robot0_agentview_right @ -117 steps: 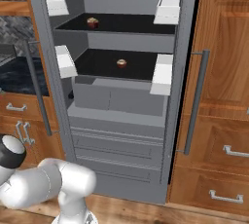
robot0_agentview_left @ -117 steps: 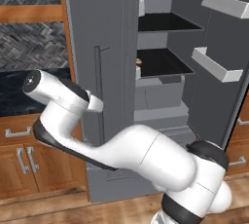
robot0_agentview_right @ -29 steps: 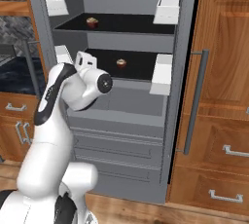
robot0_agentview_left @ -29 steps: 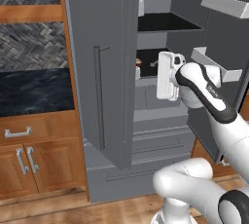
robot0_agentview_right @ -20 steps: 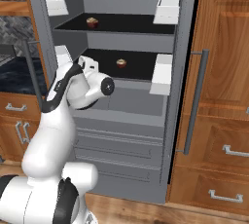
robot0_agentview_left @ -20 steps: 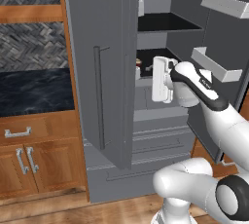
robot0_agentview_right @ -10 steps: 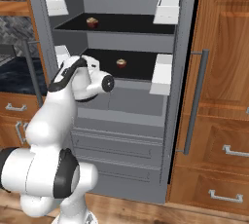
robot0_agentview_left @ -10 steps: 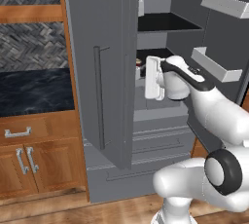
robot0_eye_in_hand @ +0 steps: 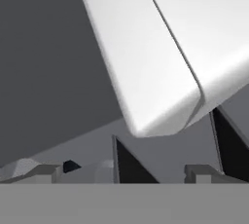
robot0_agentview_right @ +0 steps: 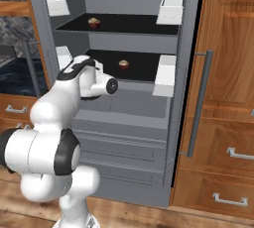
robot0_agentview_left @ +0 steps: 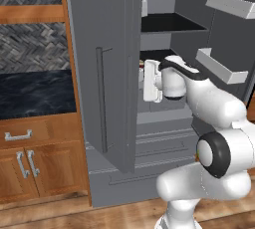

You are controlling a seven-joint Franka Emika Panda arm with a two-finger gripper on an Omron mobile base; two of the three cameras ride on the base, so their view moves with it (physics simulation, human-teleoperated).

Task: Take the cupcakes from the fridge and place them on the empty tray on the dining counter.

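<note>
Robot arm has swung from far left, outside the fridge (robot0_agentview_right: 188, 73), up & across to the open fridge front. About 6 s back the arm lay low, stretched toward the left door; now its hand sits at the level of the lower black shelf (robot0_agentview_right: 144, 68), by the left white door bin (robot0_eye_in_hand: 160, 47). Over the last sec or so the hand crept further left, twd that bin, & elbow rose closer to the cameras, blocking more of the lower drawers. Gripper (robot0_eye_in_hand: 121, 172) jaws wide apart throughout. Both cupcakes unmoved.
</note>
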